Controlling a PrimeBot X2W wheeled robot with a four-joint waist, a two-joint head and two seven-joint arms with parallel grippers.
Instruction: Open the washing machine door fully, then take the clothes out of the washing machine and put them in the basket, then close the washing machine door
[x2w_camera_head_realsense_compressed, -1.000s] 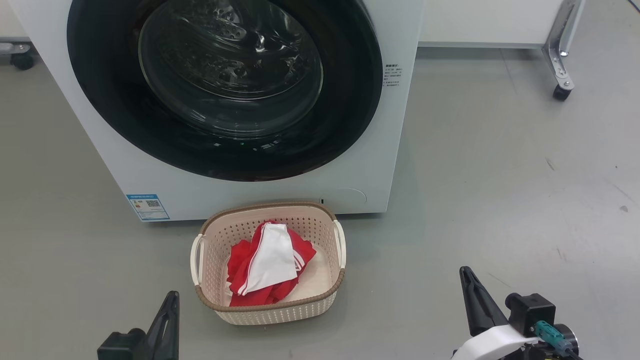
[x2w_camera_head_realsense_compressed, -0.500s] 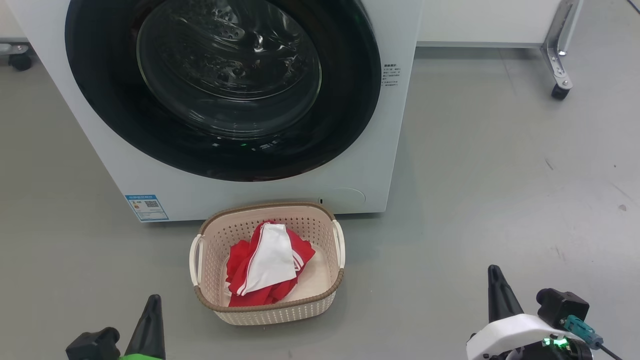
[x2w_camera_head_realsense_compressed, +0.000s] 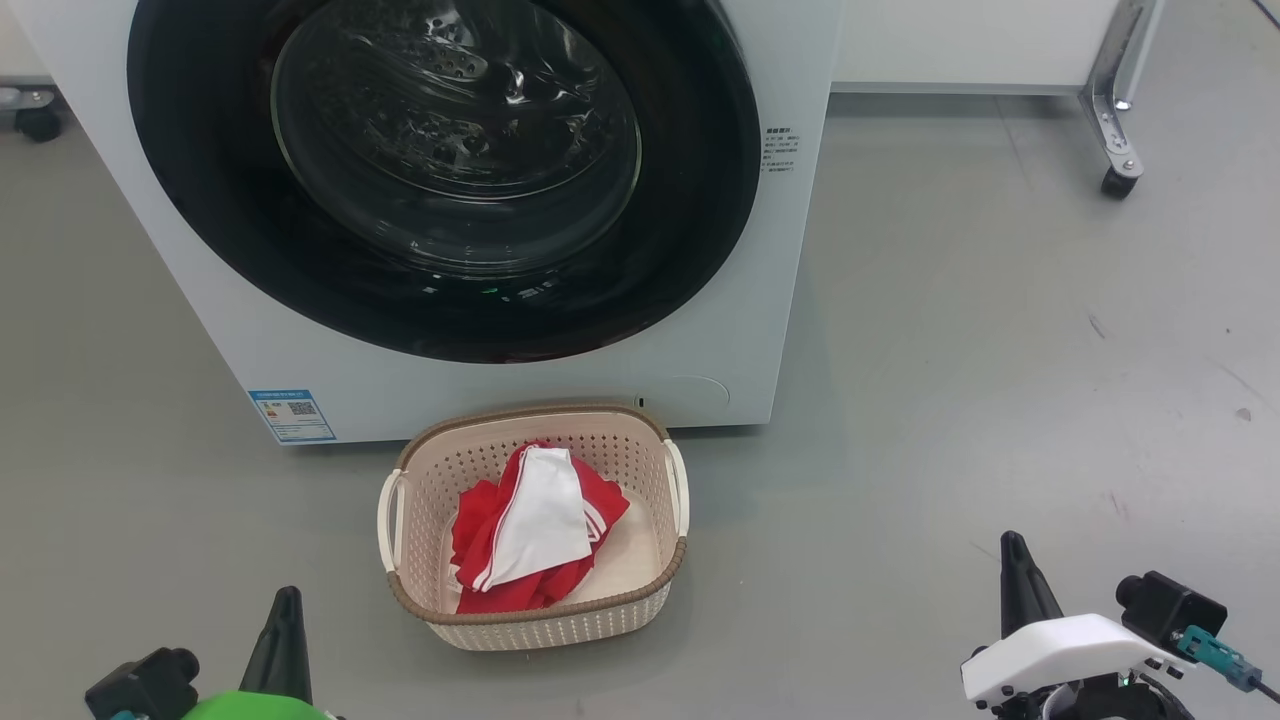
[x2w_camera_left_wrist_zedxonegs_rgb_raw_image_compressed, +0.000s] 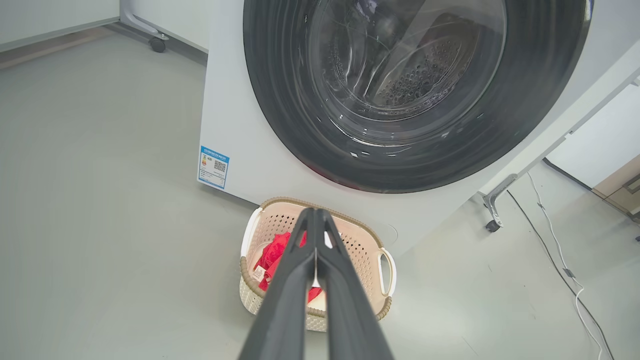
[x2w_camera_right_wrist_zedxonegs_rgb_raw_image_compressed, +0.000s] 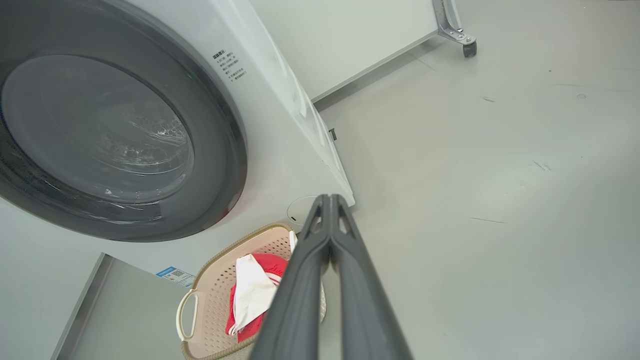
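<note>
The washing machine (x2w_camera_head_realsense_compressed: 760, 330) is a big white box with its round glossy black door (x2w_camera_head_realsense_compressed: 440, 170) lying flat against its front, shut. In front of it on the floor stands the cream basket (x2w_camera_head_realsense_compressed: 535, 625) with the red and white clothes (x2w_camera_head_realsense_compressed: 535, 530) inside. My left gripper (x2w_camera_head_realsense_compressed: 285, 605) sits low at the left of the basket, shut and holding nothing. At the lower right my right gripper (x2w_camera_head_realsense_compressed: 1015, 550) is shut and holds nothing too. In the left wrist view the shut left gripper (x2w_camera_left_wrist_zedxonegs_rgb_raw_image_compressed: 315, 212) points at the basket (x2w_camera_left_wrist_zedxonegs_rgb_raw_image_compressed: 385, 305). In the right wrist view the right gripper (x2w_camera_right_wrist_zedxonegs_rgb_raw_image_compressed: 330, 198) is shut beside the basket (x2w_camera_right_wrist_zedxonegs_rgb_raw_image_compressed: 200, 285).
A white cabinet on a castor wheel (x2w_camera_head_realsense_compressed: 1115, 180) stands at the back right, and another castor (x2w_camera_head_realsense_compressed: 38, 122) at the back left. A white cable (x2w_camera_left_wrist_zedxonegs_rgb_raw_image_compressed: 565, 260) runs over the grey floor to the machine's right.
Both grippers have drawn back and outward toward the lower corners of the head view, away from the basket. The camera has shifted slightly. Door, basket and clothes stay as they were.
</note>
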